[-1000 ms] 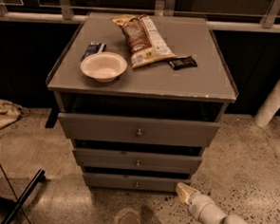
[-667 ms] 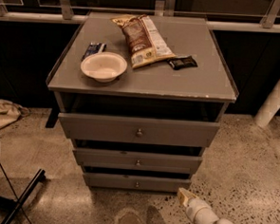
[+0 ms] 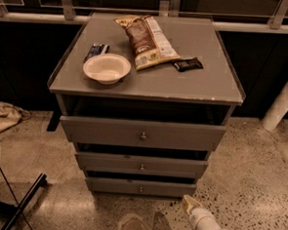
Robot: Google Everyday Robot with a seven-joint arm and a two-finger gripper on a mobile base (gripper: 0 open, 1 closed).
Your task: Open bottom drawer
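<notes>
The bottom drawer [image 3: 140, 187] is the lowest, narrowest grey front of the cabinet, with a small round metal knob [image 3: 140, 189] at its centre. It stands nearly flush, near the floor. My gripper [image 3: 191, 204] is low at the bottom right, just above the floor, a short way right of and slightly in front of the drawer's right end, not touching it. The white arm [image 3: 210, 229] runs off the bottom edge behind it.
Above are the mid-sized drawer [image 3: 141, 164] and the widest top drawer [image 3: 142, 133], both pulled out a little. On the cabinet top [image 3: 210, 77] lie a white bowl [image 3: 107, 68], a snack bag [image 3: 147, 40] and a small dark packet [image 3: 188, 64]. A black stand leg [image 3: 23, 202] crosses the floor at left.
The gripper has drawn slightly down and to the right, away from the bottom drawer. The drawers have not moved.
</notes>
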